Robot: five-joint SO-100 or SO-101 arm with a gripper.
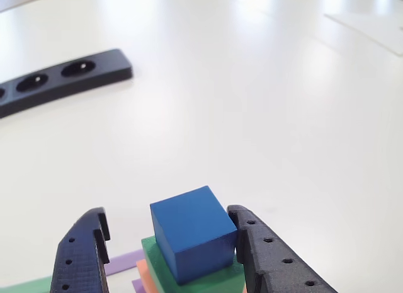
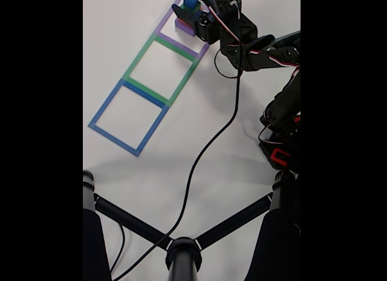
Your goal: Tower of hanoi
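While the blue cube (image 1: pixel 192 233) sat atop the green block (image 1: pixel 195 277) in the purple square (image 2: pixel 181 28), my pincer (image 1: pixel 170 242) stood apart around it, gripping nothing, and I judged every transfer was yet undone.

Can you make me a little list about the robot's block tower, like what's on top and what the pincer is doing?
top block: blue cube
under it: green block, then orange and purple edges
pincer: open, one finger on each side of the blue cube, right finger touching it
floor squares: purple, green square and blue square outlines in a row
tower spot: purple square
also on table: black power strip
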